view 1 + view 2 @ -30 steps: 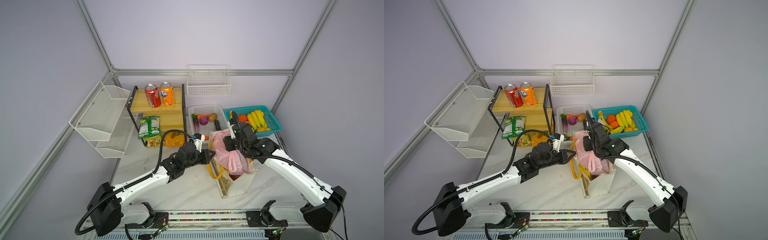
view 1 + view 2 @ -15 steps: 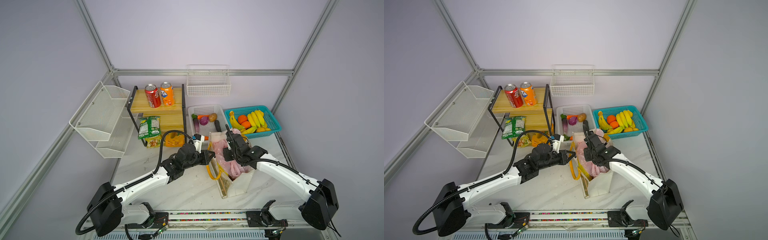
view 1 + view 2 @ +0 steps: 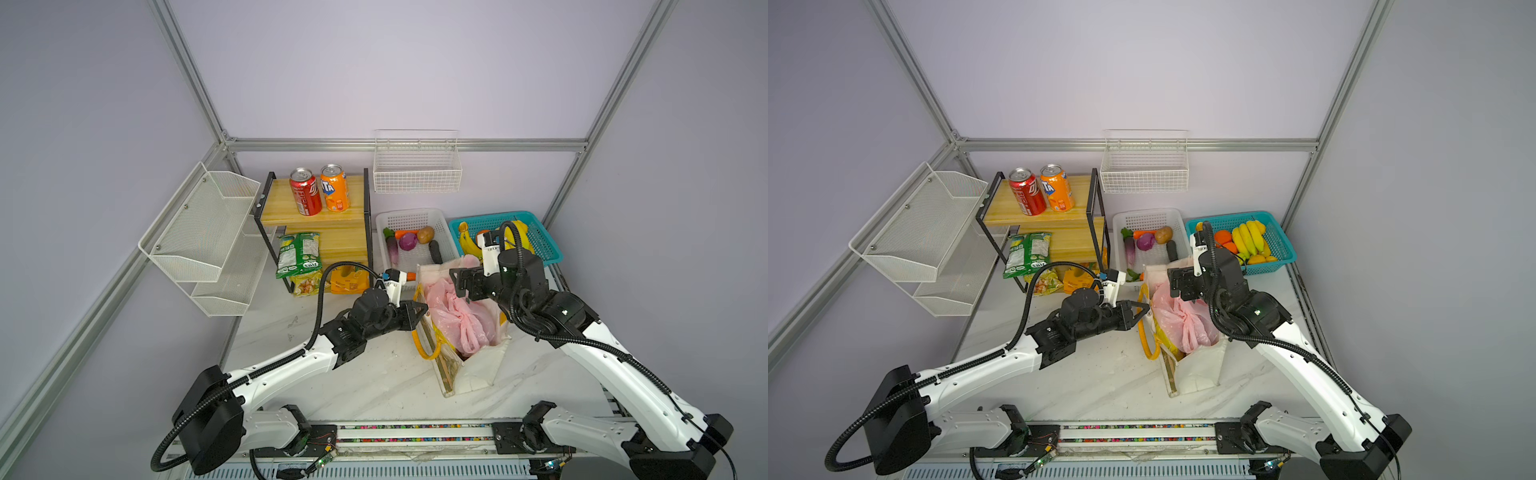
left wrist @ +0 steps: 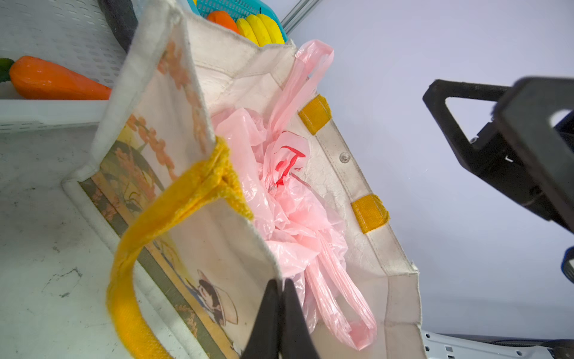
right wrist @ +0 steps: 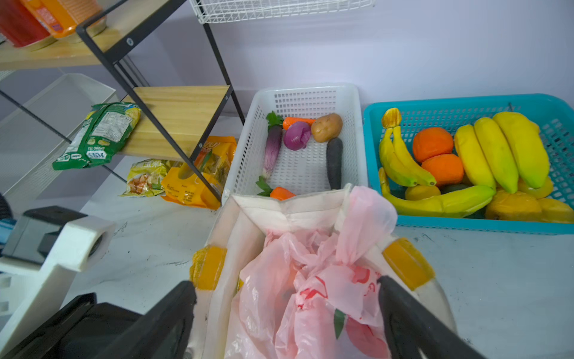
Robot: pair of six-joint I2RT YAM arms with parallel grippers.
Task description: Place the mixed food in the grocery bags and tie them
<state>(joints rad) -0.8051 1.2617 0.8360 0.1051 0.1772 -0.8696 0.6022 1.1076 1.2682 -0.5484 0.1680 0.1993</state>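
The cream tote [image 3: 478,370] [image 3: 1196,370] stands open on the table with the pink plastic bag [image 3: 457,320] [image 3: 1179,320] [image 4: 289,211] [image 5: 310,295] crumpled inside it. My left gripper [image 3: 422,309] [image 3: 1144,307] [image 4: 281,286] is shut on the tote's near rim [image 4: 217,248]. Just above the pink bag, my right gripper [image 3: 461,284] [image 5: 285,286] is wide open and holds nothing. The red soda can [image 3: 305,197] stands on the shelf. The yellow chip packet [image 5: 198,177] lies under it. The purple onion [image 5: 296,135] and eggplant [image 5: 273,149] are in the white basket [image 5: 354,102].
An orange can [image 3: 334,193] stands beside the red one, with a green packet [image 3: 299,253] on the lower shelf. The white basket also holds carrots, a potato and a long dark vegetable [image 5: 334,161]. A teal basket [image 3: 544,245] of bananas and oranges stands right of it, behind the right arm.
My right gripper lowered the pink bag into the tote, opened wide and let it go, then drew back a little. The left gripper has kept its hold on the tote rim.
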